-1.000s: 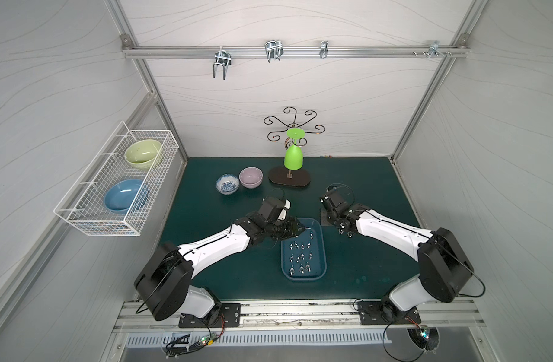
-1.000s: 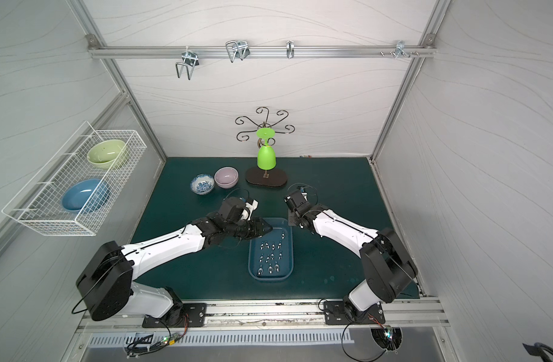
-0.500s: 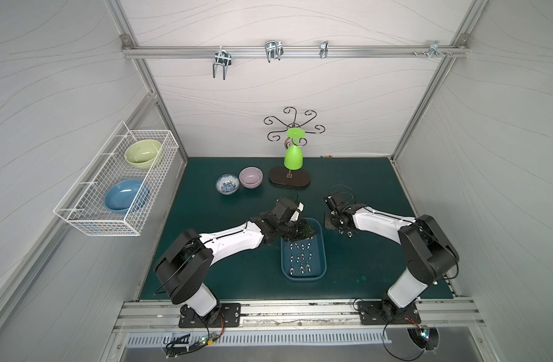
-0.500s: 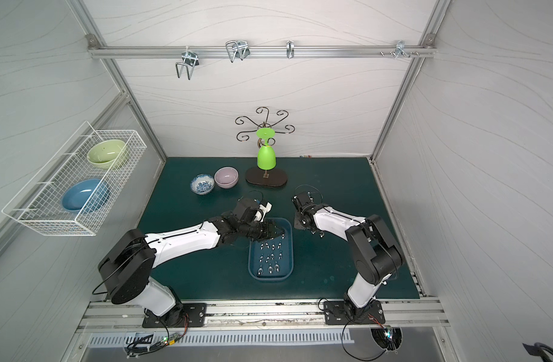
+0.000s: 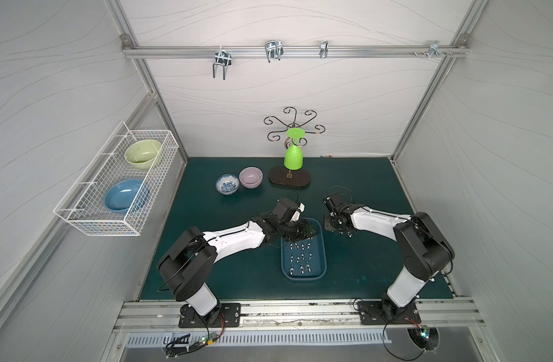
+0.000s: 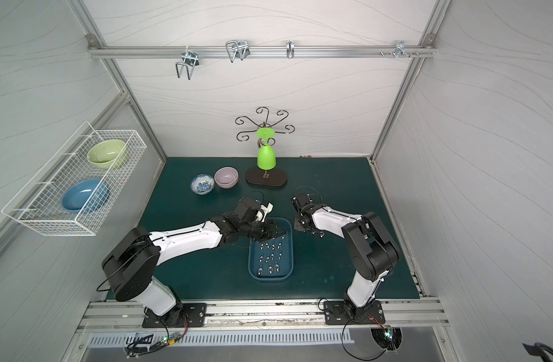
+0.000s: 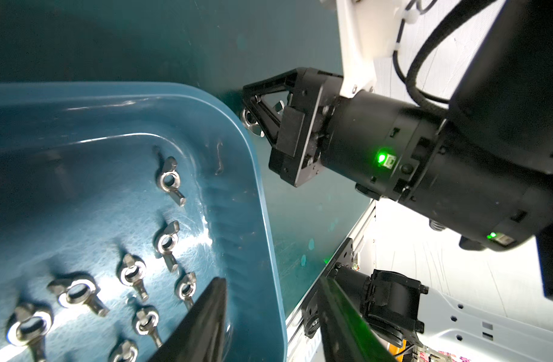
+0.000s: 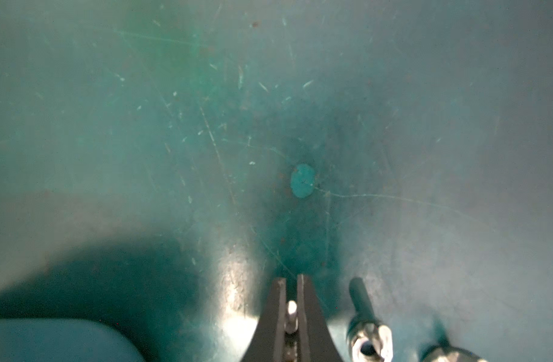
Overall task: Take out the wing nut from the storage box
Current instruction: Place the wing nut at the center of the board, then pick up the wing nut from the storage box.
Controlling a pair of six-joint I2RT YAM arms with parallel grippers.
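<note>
The right gripper (image 8: 291,282) had its fingers drawn narrow on a wing nut (image 8: 291,308), low over the table (image 5: 225,275) and just beside the far right corner of the storage box (image 7: 244,188). Two more wing nuts (image 8: 367,341) lay on the table close by those fingers. The left gripper (image 5: 311,231) hung over the box's far end, its fingers about half apart and holding nothing, one over the inside and one past the rim. The other wing nuts (image 7: 167,243) lay in rows on the box floor. A patterned bowl (image 5: 227,184), a lilac bowl (image 5: 250,177) and a green cup (image 5: 293,158) stood well back. A wire basket (image 5: 99,227) hung on the left wall.
</note>
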